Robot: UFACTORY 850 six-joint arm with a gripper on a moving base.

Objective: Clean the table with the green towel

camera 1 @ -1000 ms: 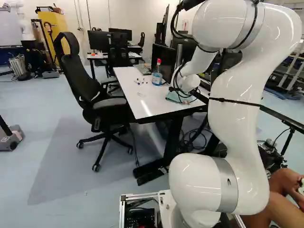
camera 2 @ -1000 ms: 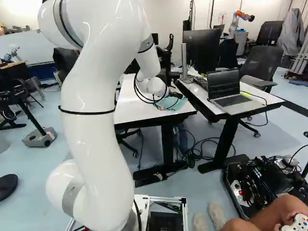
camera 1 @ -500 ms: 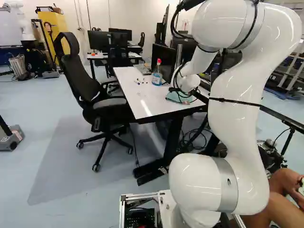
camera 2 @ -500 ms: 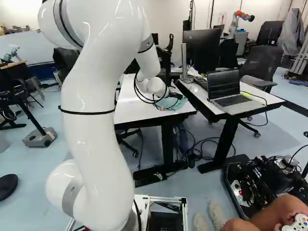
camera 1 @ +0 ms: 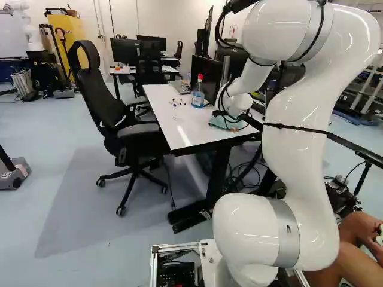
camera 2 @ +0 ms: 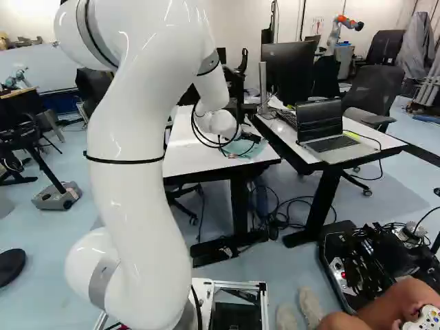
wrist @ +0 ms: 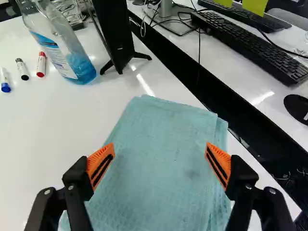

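Hanging over the near part of the white bench, the jaws stand spread wide, pinching nothing; their orange pads face each other with the green towel beneath and between them, though I can't tell whether either tip touches it. The towel lies flat and looks folded, its layers showing along one side; that makes a compact pad, I'd guess, stout enough to hold together when wiped about. The arm reaches out to it from the near side, and the wide spread seems meant to straddle a good stretch of cloth, so that closing would gather a fold; the grip itself has yet to be made, so the wiping is still ahead. The spray bottle stands upright beyond the towel, with the red-capped marker and black-capped marker lying near it; a long sweep that way could topple the one or roll the others; too shallow a pinch, I reckon, might just skid over the cloth.
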